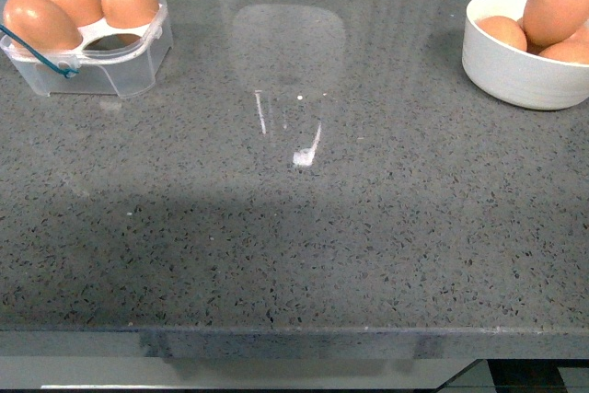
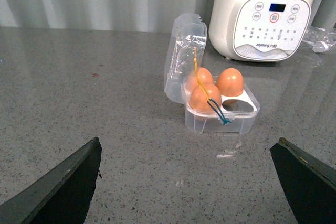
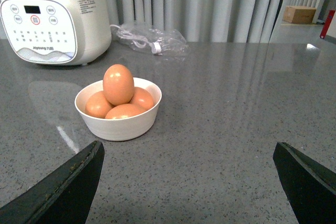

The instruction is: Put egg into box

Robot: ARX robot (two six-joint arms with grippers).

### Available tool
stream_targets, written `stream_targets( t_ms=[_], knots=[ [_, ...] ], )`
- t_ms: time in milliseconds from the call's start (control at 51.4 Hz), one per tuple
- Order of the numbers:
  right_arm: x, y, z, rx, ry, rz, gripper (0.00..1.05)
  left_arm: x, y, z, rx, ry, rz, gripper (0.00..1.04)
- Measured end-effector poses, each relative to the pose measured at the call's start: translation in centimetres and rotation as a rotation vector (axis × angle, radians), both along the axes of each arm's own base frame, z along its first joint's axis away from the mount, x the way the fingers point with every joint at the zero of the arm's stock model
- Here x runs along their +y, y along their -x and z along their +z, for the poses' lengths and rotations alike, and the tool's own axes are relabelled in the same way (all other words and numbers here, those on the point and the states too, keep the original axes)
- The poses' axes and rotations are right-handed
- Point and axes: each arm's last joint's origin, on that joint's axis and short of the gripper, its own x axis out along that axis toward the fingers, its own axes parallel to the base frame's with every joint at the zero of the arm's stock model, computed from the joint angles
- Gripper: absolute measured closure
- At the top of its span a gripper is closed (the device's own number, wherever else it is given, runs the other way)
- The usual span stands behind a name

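Nearest me, the front edge of the grey speckled counter (image 1: 294, 255) is running along the bottom of the front view. A shadow is lying across the lower half and glare streaks are shining mid-frame.

The left gripper (image 2: 188, 142) is hanging released. Its two dark fingers (image 2: 68, 182) are spread wide apart, holding nothing, and it's facing the box (image 2: 210, 121). The right gripper (image 3: 187, 144) is hanging the same way, fingers (image 3: 63, 187) wide apart and empty, facing the bowl (image 3: 121, 127).

Further back, at the upper left of the front view, the box (image 1: 129, 66) is sitting w/ three eggs in its slots. The fourth slot (image 2: 237, 106) is standing empty. Its clear lid (image 2: 184, 56) is standing open and upright, and a blue & yellow cord (image 2: 216, 109) is trailing over the eggs.

At the upper right the white bowl (image 1: 515, 71) is sitting partly cut by the frame edge. The egg (image 3: 118, 84) is resting on end atop three others inside it, well apart from the box.

Farthest off, a white appliance (image 3: 52, 19) w/ a button panel is standing at the top centre edge of the front view, roughly btwn box and bowl. A crumpled clear bag (image 3: 152, 38) is lying beside it, and grey curtains (image 3: 210, 3) are hanging behind.
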Motion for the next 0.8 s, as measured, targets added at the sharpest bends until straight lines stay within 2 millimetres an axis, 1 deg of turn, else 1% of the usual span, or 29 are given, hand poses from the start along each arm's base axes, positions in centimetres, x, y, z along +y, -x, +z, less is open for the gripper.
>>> stream_targets(
  t_ms=[798],
  knots=[
    [0.00,0.00,0.00,0.000,0.000,0.000,0.07,0.00,0.00,0.00,0.000,0.000,0.000,0.07]
  ],
)
